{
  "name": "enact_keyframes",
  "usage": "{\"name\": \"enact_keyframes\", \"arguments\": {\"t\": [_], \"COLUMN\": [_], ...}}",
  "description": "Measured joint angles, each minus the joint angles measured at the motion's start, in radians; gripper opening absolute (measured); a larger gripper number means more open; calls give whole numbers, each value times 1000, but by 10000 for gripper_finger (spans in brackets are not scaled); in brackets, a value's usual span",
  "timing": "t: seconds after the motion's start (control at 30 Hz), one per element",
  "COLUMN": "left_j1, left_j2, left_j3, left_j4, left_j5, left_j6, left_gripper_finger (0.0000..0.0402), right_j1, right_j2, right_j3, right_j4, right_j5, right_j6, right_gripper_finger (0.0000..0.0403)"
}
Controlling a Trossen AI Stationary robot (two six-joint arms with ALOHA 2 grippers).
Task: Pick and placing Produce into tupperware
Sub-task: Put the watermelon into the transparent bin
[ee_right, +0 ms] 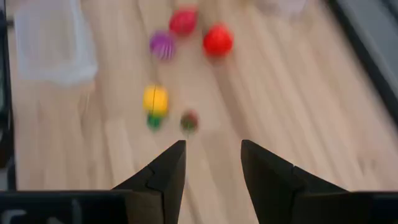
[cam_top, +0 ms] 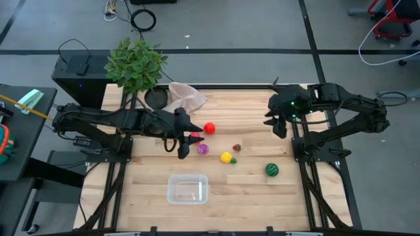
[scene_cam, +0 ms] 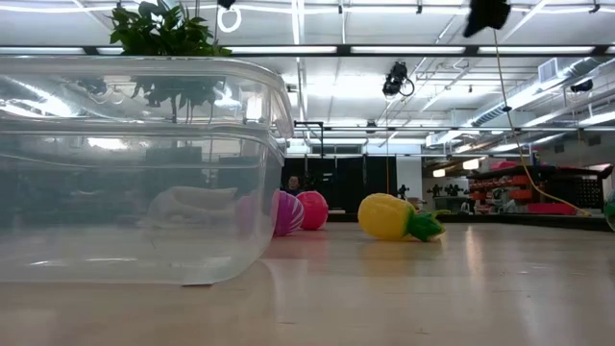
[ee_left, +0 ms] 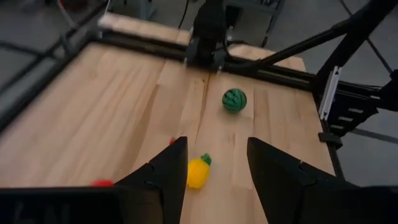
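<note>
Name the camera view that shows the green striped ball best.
Left wrist view: the green striped ball sits unobstructed, stripes plain. The high view shows it small; the low view catches at most a sliver at its edge; the right wrist view misses it.

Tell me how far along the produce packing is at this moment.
Nothing is packed yet: the clear tub holds no produce. In hand: the left tool, part open and holding nothing, hovers by the purple piece; the right tool is moving, part open, off to the side. Left: the red ball, pink piece, purple piece, yellow piece, small red piece and green striped ball, all on the table.
</note>
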Motion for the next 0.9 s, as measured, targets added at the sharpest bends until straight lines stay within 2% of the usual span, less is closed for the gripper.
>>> {"name": "enact_keyframes", "arguments": {"t": [0.23,0.37,0.53,0.7,0.9], "left_j1": [-6,-7,-5,-3,2], "left_j2": [71,109,129,130,130], "left_j3": [0,0,0,0,0], "left_j4": [-24,-19,-22,-33,-132], "left_j5": [0,0,1,0,0], "left_j6": [-21,-22,-70,-22,-19], "left_gripper_finger": [174,175,181,179,182], "right_j1": [89,189,296,369,446], "right_j2": [-10,-4,22,33,32], "right_j3": [0,0,-20,-180,-397], "right_j4": [-124,-133,-128,-76,33], "right_j5": [-125,-127,-68,-63,-78], "right_j6": [29,47,93,176,255], "right_gripper_finger": [158,160,165,176,203]}}
